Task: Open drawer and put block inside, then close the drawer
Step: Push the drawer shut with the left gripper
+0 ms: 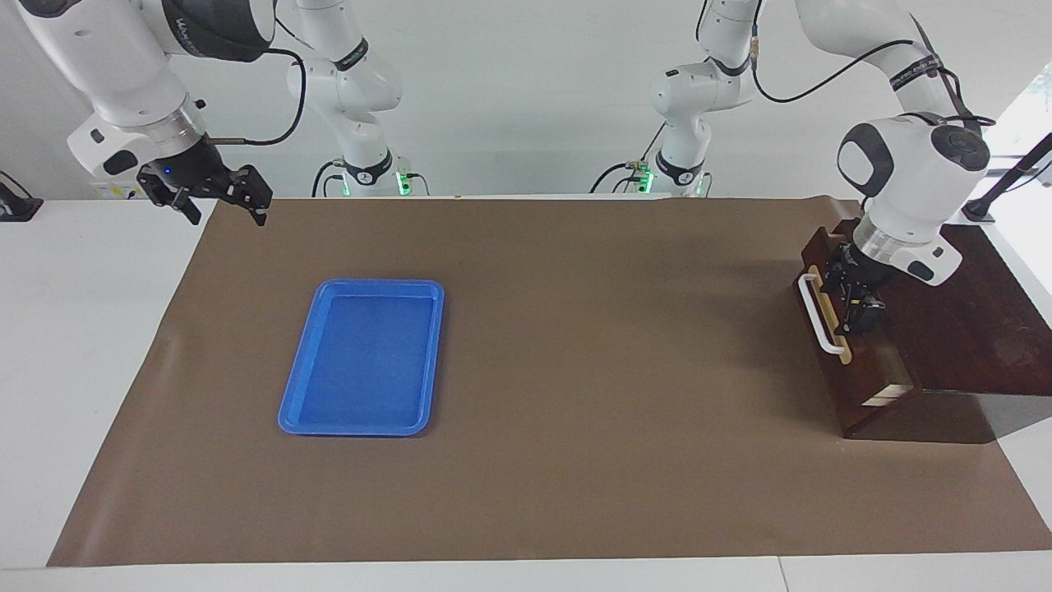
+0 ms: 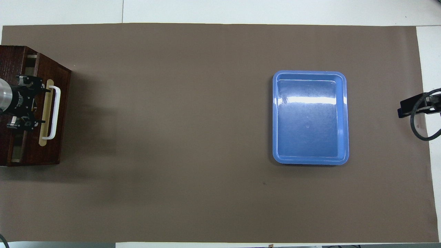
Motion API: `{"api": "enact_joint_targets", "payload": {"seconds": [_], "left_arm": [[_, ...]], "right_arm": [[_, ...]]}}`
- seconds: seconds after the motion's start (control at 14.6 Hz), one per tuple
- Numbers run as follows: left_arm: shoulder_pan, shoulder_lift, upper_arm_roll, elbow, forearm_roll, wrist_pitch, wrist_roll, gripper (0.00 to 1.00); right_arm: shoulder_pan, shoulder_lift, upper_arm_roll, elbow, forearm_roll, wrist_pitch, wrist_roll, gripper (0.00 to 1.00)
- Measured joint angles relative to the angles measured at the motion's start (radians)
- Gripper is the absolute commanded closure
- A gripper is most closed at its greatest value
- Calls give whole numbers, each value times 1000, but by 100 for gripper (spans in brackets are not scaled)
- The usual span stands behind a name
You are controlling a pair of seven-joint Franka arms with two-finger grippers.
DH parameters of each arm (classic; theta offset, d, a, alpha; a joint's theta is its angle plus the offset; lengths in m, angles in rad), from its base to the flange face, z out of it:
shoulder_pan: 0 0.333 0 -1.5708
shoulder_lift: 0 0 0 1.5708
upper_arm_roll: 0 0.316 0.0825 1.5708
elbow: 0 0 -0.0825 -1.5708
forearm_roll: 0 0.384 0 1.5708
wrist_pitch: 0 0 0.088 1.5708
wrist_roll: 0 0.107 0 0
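Both my grippers read open — right gripper (image 1: 218,201) waits over the table edge, holding nothing; left gripper (image 1: 855,300) sits at the drawer (image 1: 846,362), nearly shut beside its white handle (image 1: 819,312). Block hidden. Blue tray (image 1: 362,358) lies farther out.

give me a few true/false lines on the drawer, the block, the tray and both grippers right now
1. The drawer is pulled fully out. False: it is nearly shut, only a thin pale strip showing.
2. The yellow block lies on the blue tray. False: the tray holds nothing and no block is in view.
3. The left gripper is at the drawer front, by the white handle. True.
4. The right gripper grips the tray. False: it waits, fingers open, over the mat's side edge.
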Motion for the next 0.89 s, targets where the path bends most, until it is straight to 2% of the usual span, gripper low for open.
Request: {"api": "enact_joint_targets", "payload": {"seconds": [0.27, 0.89], "left_arm": [[34, 0, 0, 0, 5, 0, 21, 0], [41, -3, -12, 8, 8, -1, 24, 0]], "right_arm": [[2, 0, 8, 0, 0, 0, 0, 0], [1, 0, 7, 4, 0, 0, 0, 0]]}}
